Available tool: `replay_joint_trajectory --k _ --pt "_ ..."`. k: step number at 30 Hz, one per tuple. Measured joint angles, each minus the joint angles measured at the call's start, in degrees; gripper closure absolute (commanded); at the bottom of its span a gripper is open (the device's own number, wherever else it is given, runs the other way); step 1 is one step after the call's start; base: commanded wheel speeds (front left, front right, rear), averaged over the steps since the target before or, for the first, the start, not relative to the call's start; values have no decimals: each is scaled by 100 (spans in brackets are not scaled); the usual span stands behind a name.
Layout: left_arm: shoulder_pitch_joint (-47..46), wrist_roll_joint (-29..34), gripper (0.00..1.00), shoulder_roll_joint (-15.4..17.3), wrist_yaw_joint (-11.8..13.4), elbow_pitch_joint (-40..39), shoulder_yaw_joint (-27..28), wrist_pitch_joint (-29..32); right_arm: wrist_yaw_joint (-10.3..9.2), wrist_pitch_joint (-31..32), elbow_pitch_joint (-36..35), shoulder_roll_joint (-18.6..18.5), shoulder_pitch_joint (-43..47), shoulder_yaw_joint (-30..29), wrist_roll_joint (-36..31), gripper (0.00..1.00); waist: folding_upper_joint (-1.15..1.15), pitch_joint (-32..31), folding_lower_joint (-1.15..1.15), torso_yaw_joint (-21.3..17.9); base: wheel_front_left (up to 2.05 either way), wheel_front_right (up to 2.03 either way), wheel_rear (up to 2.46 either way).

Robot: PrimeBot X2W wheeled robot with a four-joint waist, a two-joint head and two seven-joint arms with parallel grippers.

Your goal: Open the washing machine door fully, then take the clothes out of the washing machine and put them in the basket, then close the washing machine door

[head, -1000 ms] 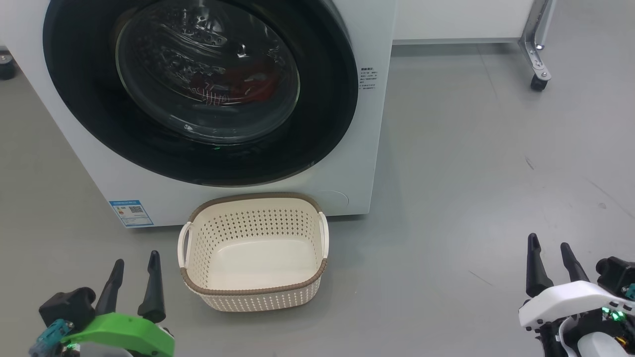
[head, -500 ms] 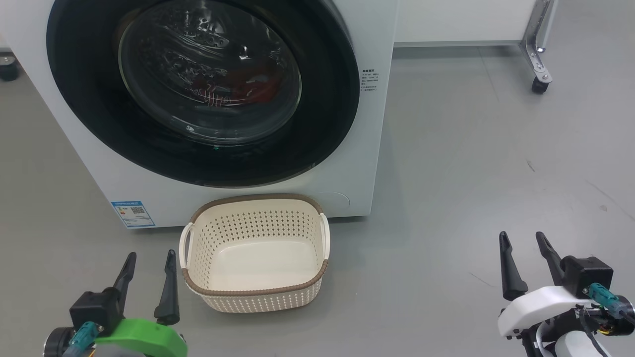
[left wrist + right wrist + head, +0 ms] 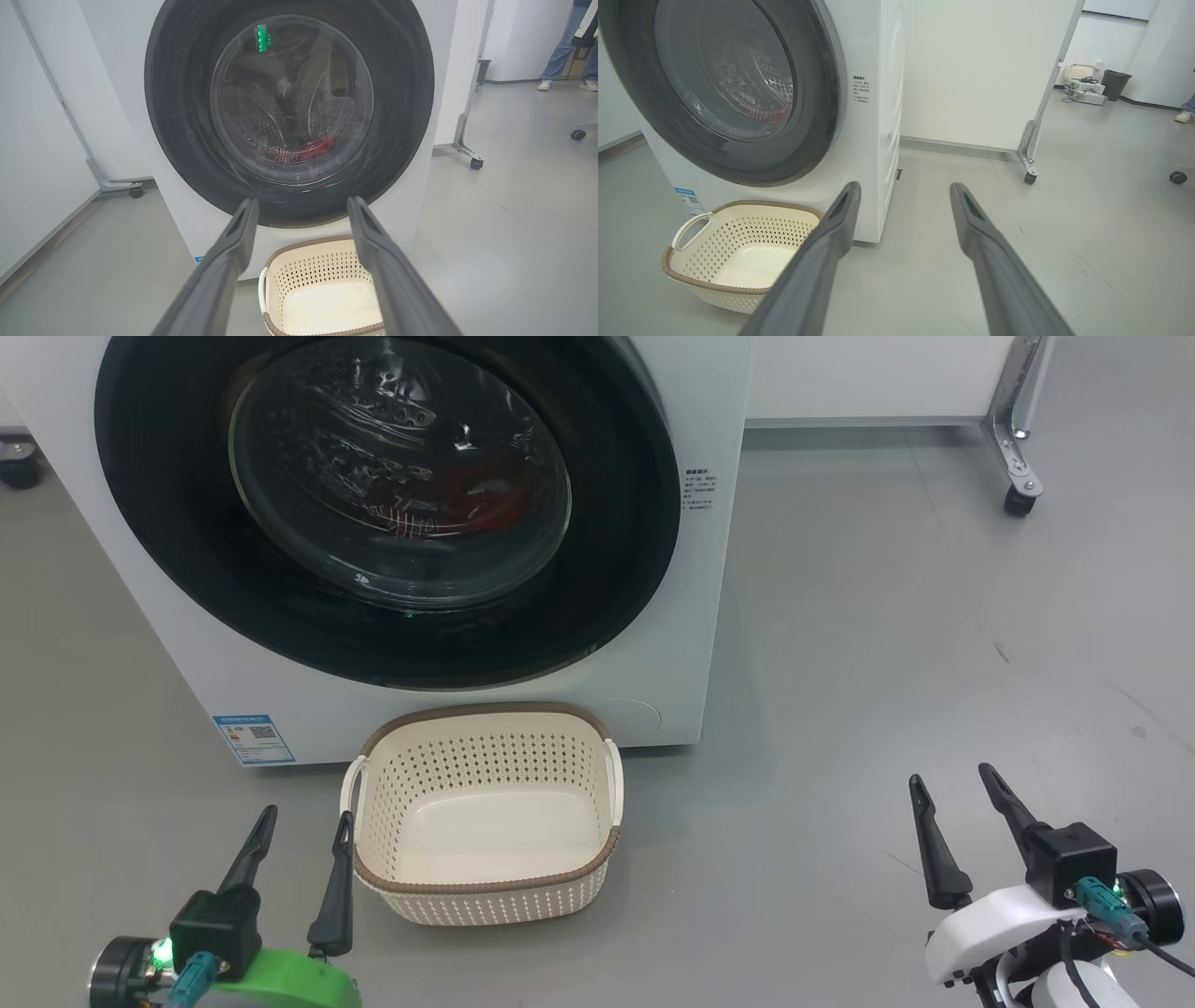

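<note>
Gaping wide, the left gripper (image 3: 310, 813) and the right gripper (image 3: 949, 774) hold nothing. The empty basket (image 3: 481, 885) sits just beside the left jaws and well apart from the right ones. Ahead of the left jaws, the washing machine door (image 3: 635, 523) is shut against the washing machine (image 3: 695, 644), with the clothes (image 3: 467, 499) lying red behind its glass.

Grey floor (image 3: 840, 663), head view: white washing machine (image 3: 695, 644) at 11 o'clock, cream basket (image 3: 485, 901) just before its front at 7 o'clock, castered metal leg (image 3: 1013, 457) at 2 o'clock.
</note>
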Motion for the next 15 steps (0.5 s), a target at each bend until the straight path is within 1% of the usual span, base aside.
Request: replay_joint_trajectory --k 15 --pt "1 0 0 -14 1 119 58 -14 -9 -23 66 23 0 -130 21 0 0 7 0 -5 0 0 0"
